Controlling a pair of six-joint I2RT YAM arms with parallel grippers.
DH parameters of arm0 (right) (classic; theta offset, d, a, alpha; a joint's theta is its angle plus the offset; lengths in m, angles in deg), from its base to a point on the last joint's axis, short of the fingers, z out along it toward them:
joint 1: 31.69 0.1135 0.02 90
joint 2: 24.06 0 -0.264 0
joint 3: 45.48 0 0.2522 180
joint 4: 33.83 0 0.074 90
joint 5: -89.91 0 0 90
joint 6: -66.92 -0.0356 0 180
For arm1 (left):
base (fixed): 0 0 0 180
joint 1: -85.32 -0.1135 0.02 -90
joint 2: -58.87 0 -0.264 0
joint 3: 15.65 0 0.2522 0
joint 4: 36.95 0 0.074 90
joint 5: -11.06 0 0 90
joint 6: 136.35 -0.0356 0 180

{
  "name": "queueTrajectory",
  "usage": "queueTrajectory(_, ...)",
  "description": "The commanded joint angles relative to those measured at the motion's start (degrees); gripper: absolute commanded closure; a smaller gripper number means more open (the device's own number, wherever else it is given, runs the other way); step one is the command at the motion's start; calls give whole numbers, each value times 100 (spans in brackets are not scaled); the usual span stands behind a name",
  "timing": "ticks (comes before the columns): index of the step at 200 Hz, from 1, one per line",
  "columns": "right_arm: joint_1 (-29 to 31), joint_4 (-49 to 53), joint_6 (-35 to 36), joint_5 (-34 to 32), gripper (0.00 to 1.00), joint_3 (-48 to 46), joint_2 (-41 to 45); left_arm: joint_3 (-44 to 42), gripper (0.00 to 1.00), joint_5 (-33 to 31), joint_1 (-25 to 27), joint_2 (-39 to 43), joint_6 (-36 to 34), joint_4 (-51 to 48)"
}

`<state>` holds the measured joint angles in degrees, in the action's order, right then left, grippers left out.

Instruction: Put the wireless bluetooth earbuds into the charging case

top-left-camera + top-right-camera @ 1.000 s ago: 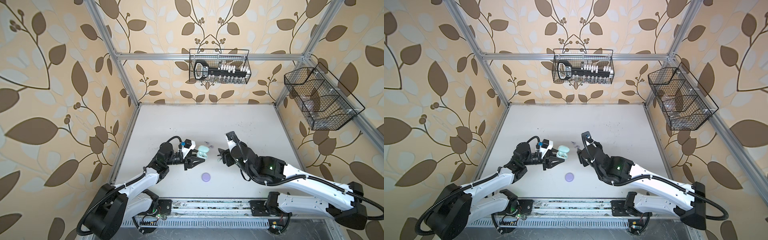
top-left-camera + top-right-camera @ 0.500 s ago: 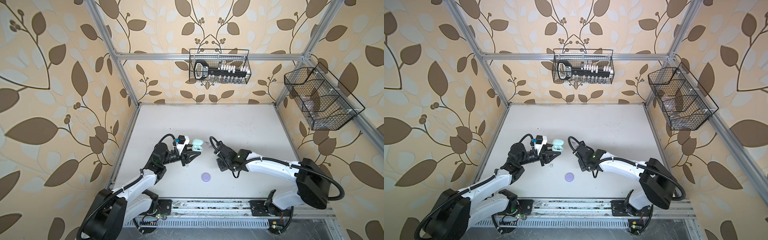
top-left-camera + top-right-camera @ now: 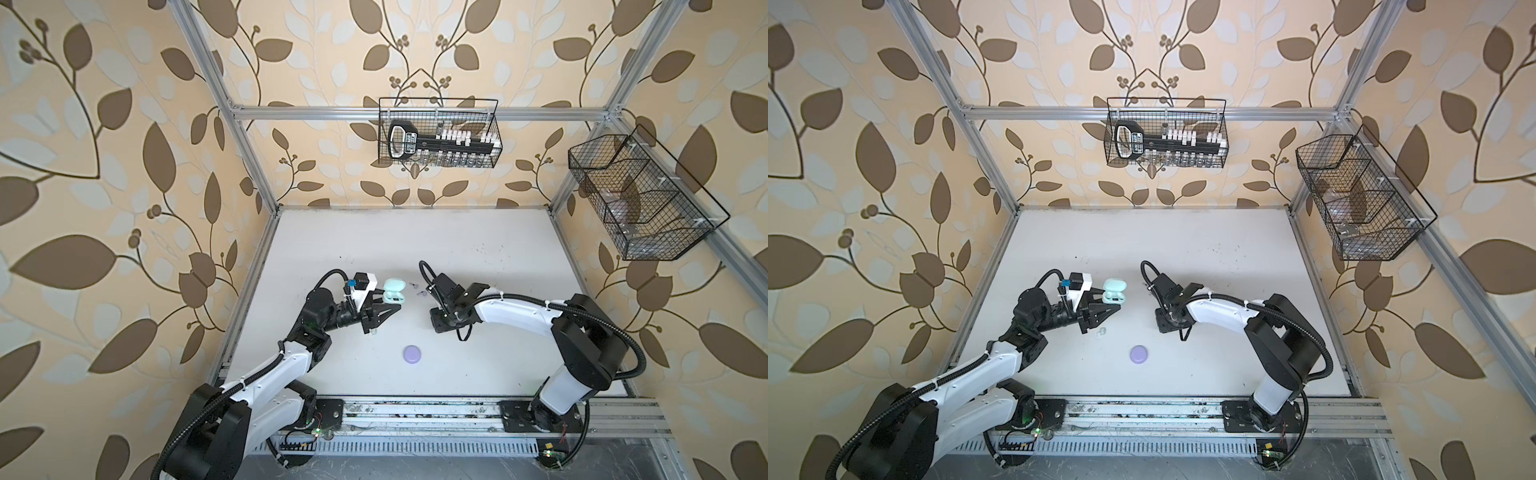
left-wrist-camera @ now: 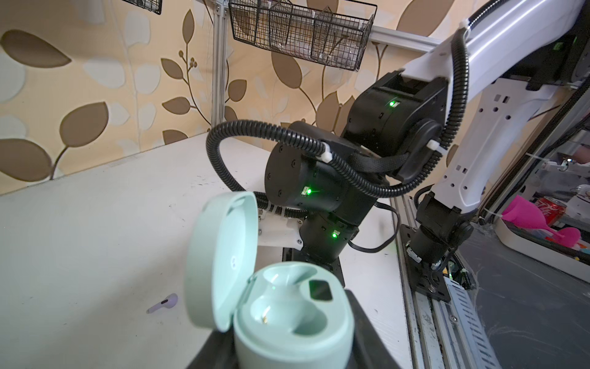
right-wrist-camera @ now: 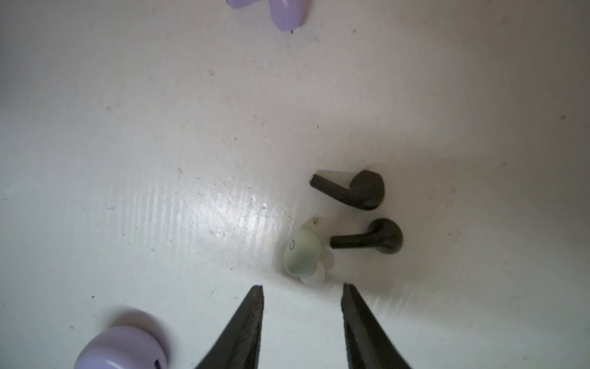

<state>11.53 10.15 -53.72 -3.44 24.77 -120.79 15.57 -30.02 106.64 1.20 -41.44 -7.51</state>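
Observation:
My left gripper [image 3: 388, 300] [image 4: 287, 351] is shut on the mint charging case [image 3: 394, 291] [image 3: 1114, 291] [image 4: 287, 313]. The case's lid stands open and both of its sockets are bare. My right gripper [image 3: 439, 323] [image 5: 301, 287] points down at the table, open, with nothing between its fingers. Just beyond its tips lies a mint earbud [image 5: 303, 255]. Two black earbuds [image 5: 354, 191] [image 5: 373, 238] lie past it. Lilac earbuds [image 3: 422, 294] [image 4: 164, 303] [image 5: 277, 9] lie between the two grippers. Another pale earbud [image 3: 1101, 331] lies on the table under my left gripper.
A shut round lilac case [image 3: 412, 354] [image 3: 1139, 354] lies nearer the front edge. Wire baskets hang on the back wall [image 3: 438, 133] and the right wall [image 3: 640, 199]. The right arm's elbow [image 3: 582, 332] stands high at the right.
The right arm has folded and its gripper has dropped toward the table over the earbuds, with its jaws narrowing. The left gripper, still holding the case, has shifted a little.

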Motion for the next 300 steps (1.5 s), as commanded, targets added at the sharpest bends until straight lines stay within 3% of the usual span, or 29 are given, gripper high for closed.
queueTrajectory(1, -24, -16, -3, 108, 59, 235, -184, -58, 100, 18, -10, 166, -43, 305)
queueTrajectory(112, -165, -95, 101, -80, 60, 453, -685, -93, 100, 82, -5, 318, -71, 277)
queueTrajectory(148, -164, -174, -11, 42, 68, 370, -595, -94, 100, 64, -5, 335, -81, 259)
queueTrajectory(300, -191, -419, -411, 173, 82, -54, -364, -146, 100, 2, -5, 423, -86, 257)
